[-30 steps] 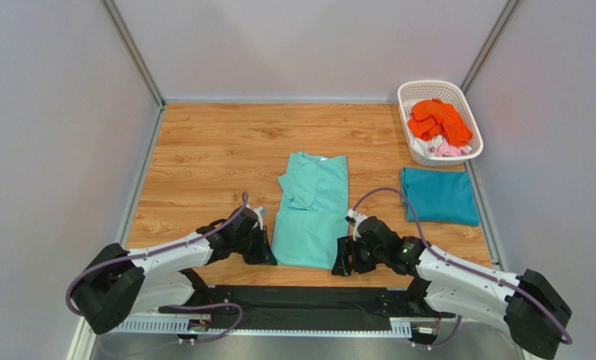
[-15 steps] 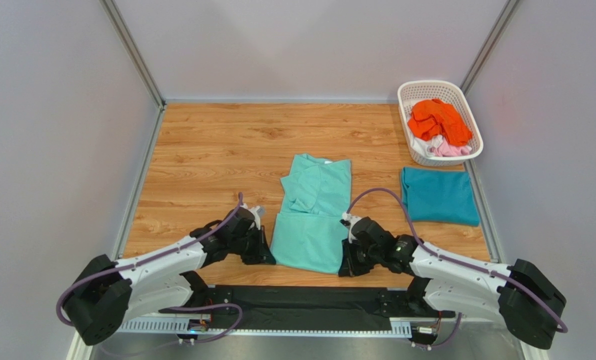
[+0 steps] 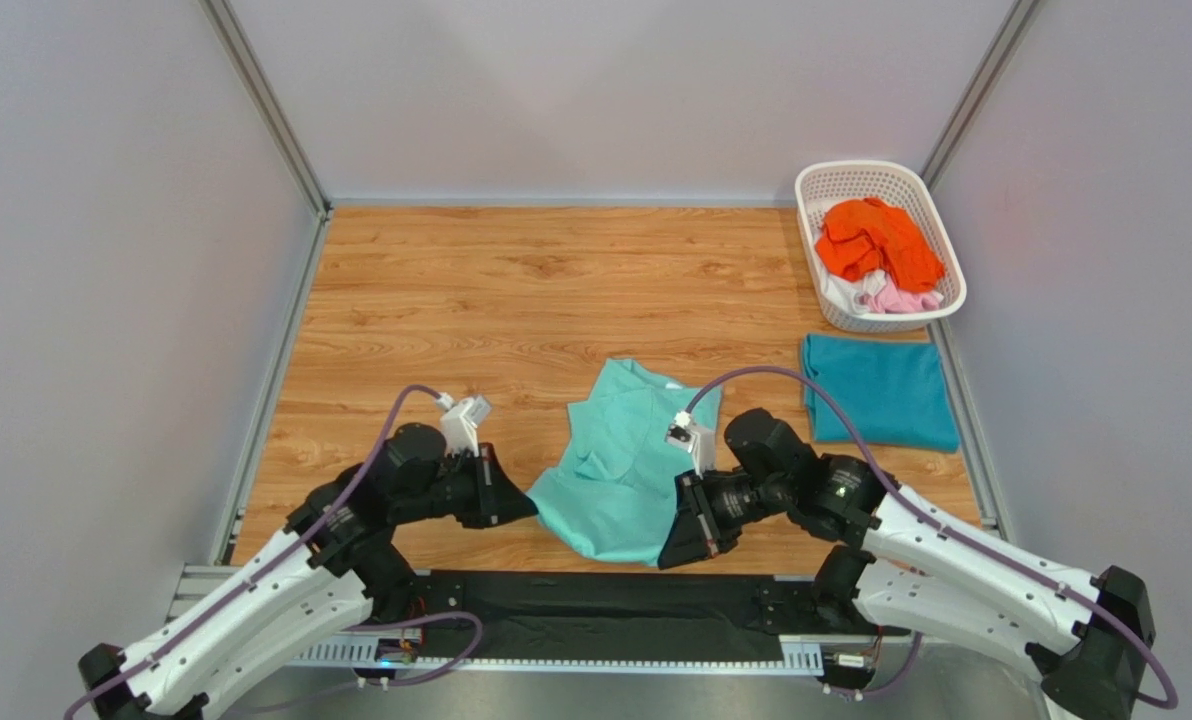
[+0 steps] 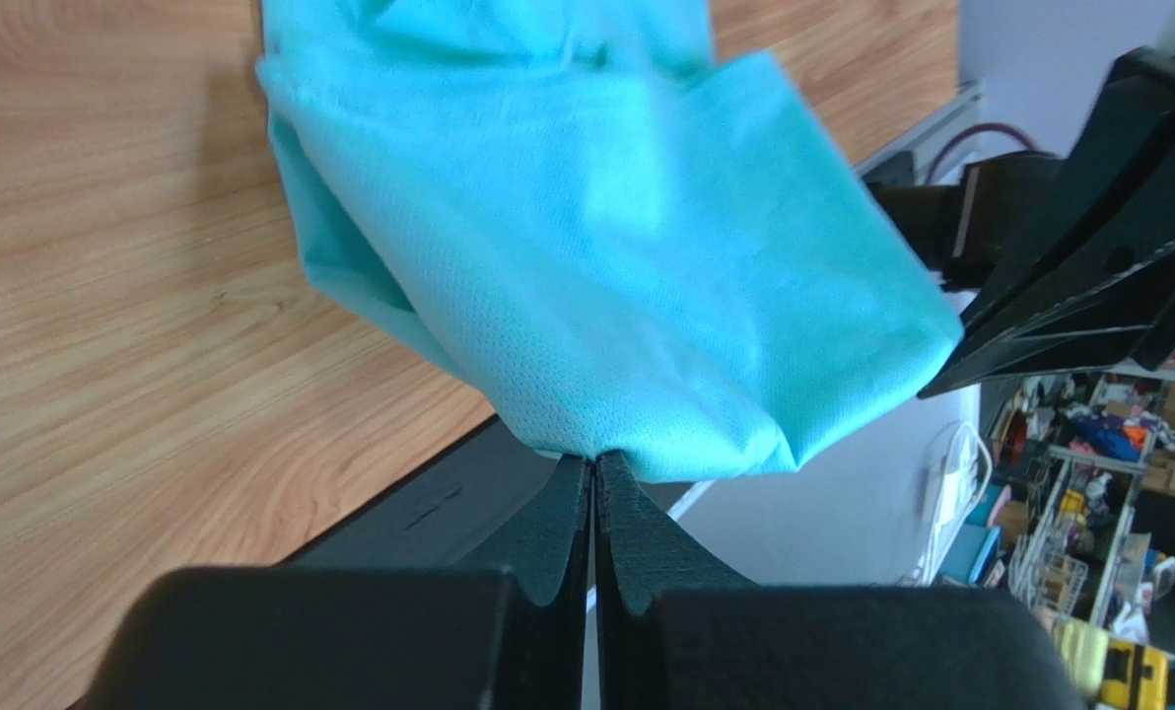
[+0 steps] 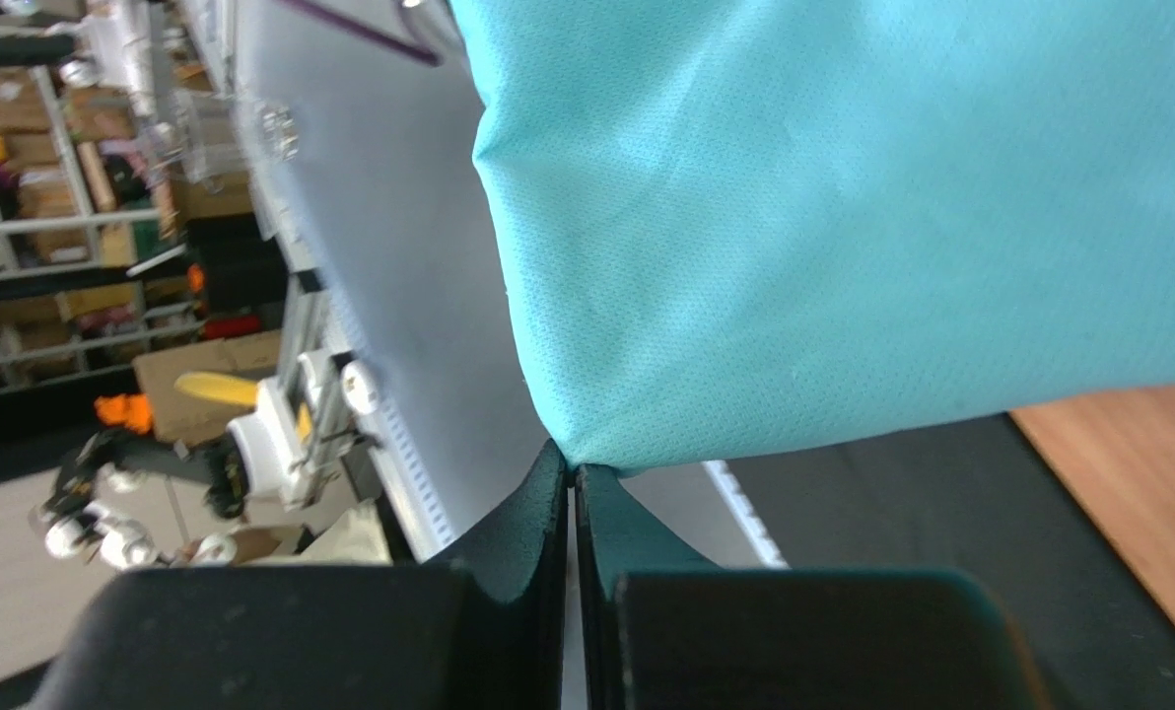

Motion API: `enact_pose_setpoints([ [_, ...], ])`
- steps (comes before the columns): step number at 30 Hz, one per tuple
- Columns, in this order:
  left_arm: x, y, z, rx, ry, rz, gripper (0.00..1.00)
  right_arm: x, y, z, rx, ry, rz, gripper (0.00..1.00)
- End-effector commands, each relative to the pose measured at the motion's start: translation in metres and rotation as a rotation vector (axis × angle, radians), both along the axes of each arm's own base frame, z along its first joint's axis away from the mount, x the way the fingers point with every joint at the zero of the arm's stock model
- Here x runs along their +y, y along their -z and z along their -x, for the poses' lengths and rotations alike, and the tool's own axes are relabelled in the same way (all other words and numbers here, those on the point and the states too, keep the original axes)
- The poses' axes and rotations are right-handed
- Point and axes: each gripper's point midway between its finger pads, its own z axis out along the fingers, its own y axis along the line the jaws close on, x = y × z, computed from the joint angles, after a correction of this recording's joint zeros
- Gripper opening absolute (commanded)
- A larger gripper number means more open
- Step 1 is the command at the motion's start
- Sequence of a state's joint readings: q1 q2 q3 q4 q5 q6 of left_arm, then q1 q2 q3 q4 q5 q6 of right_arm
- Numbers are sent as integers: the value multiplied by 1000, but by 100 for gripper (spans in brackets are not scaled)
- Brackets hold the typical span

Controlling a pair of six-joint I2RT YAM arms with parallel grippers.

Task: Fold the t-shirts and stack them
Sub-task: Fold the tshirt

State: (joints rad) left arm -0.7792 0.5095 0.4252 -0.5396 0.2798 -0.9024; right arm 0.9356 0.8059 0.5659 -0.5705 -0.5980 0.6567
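Mint green t-shirt [image 3: 617, 465] hangs raised at its near hem, where we see the left gripper [image 3: 529, 510] and right gripper [image 3: 667, 557] each clamped tight on a corner.

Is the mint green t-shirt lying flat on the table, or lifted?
Partly lifted. The left gripper and right gripper pinch the mint green t-shirt by its near corners above the table; its collar end rests there.

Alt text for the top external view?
Both arms' jaws pinch the near corners of the mint green t-shirt, its hem raised off the wooden table. A folded teal t-shirt lies to the right, a white basket of clothes behind it.
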Motion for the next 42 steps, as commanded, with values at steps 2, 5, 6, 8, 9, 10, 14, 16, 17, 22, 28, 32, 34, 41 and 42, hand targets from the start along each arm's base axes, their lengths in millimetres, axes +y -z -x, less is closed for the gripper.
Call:
enact_pose_setpoints([
  [2,8,-50,0,-106,-18,58,0,3,-49,30,106,-126,-132,0],
  [5,14,-75,-3,-175,-43,78,0,3,-63,33,110,-133,-169,0],
  [6,15,-76,-5,-184,-50,73,0,2,-65,34,115,-128,-171,0],
  [8,19,-81,-10,-204,-78,60,0,2,-67,33,120,-112,-175,0],
  [9,21,-82,-14,-213,-102,48,0,2,-66,33,123,-105,-172,0],
  [10,22,-81,-18,-212,-116,35,0,2,-65,31,117,-89,-168,0],
  [14,25,-87,-35,-250,-180,0,0,0,-63,25,127,-32,-164,0],
  [16,21,-87,-44,-254,-193,-13,0,-1,-58,24,144,-13,-156,0],
  [17,18,-88,-47,-257,-187,-14,0,-2,-57,22,147,1,-159,0],
  [22,0,-83,-69,-263,-188,-50,0,1,-51,14,188,66,-183,0],
  [28,-11,-89,-100,-301,-231,-108,0,-8,-45,-28,139,213,-199,0],
  [32,-21,-90,-117,-324,-238,-134,0,-15,-44,-51,105,279,-209,0],
  [34,-26,-84,-128,-322,-243,-168,0,-18,-39,-57,121,291,-201,0],
  [41,-52,-90,-162,-341,-233,-201,0,-36,-26,-94,110,417,-181,0],
  [42,-58,-82,-168,-323,-215,-213,0,-38,-24,-98,114,437,-178,0],
])
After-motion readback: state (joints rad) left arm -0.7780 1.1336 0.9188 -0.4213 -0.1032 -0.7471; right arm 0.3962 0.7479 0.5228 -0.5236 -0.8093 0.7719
